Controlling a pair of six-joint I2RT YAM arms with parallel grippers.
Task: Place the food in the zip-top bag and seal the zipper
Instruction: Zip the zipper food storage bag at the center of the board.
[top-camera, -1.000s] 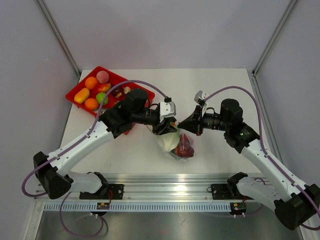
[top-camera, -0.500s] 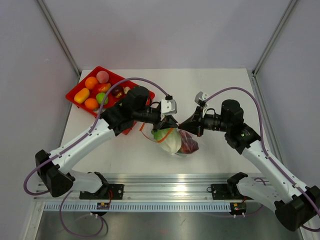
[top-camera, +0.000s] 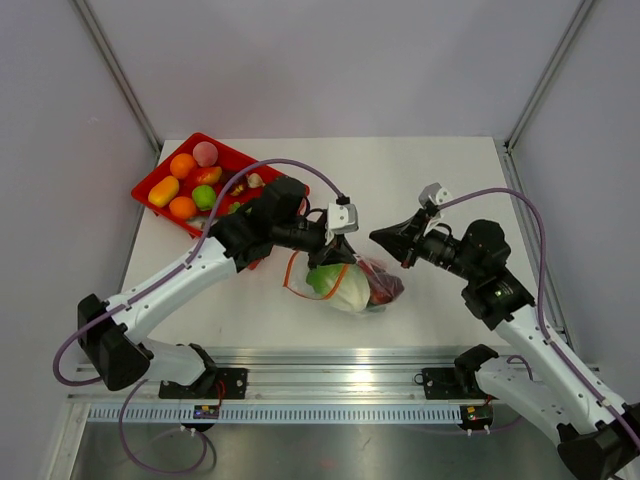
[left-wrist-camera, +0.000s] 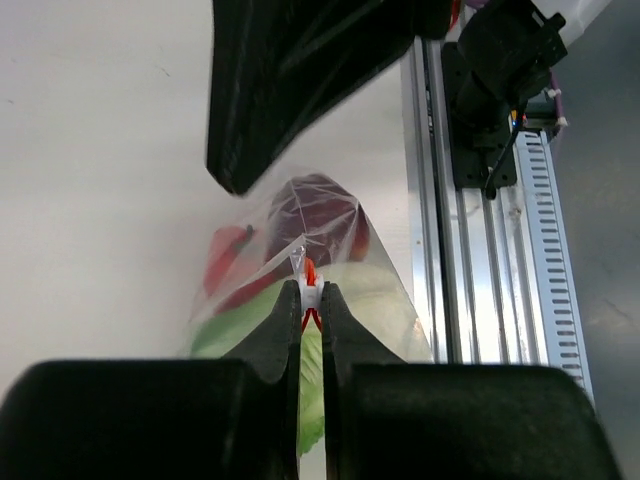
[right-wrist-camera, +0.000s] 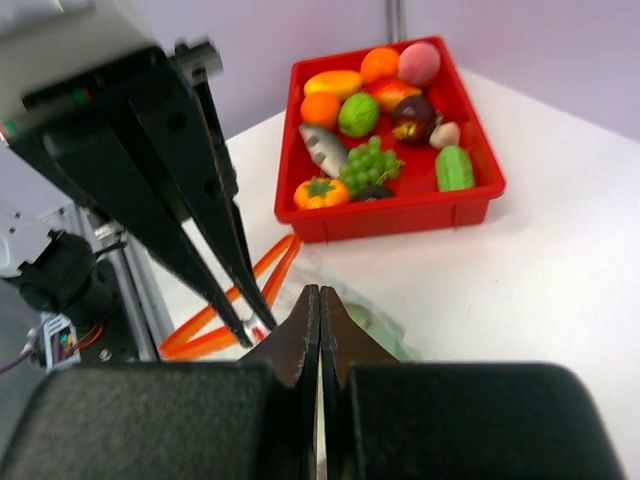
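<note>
The zip-top bag (top-camera: 352, 293) hangs from my left gripper between the arms, with the green-white cabbage (top-camera: 343, 284) and red food (top-camera: 386, 288) inside. Its orange-red zipper (top-camera: 291, 272) loops open to the left. My left gripper (top-camera: 336, 251) is shut on the zipper's end; the left wrist view shows the strip (left-wrist-camera: 311, 272) pinched between the jaws above the cabbage (left-wrist-camera: 372, 300) and a dark red piece (left-wrist-camera: 312, 205). My right gripper (top-camera: 378, 237) is shut and empty, just right of the bag's top. In the right wrist view its jaws (right-wrist-camera: 319, 296) hold nothing, beside the zipper loop (right-wrist-camera: 222, 302).
A red tray (top-camera: 142, 190) at the back left holds several toy fruits and vegetables; it also shows in the right wrist view (right-wrist-camera: 400, 215). The aluminium rail (left-wrist-camera: 500, 280) runs along the table's near edge, close to the bag.
My right gripper has drawn back to the right, away from the bag. My left gripper has closed, and the bag now hangs with its zipper loop spread to the left.
</note>
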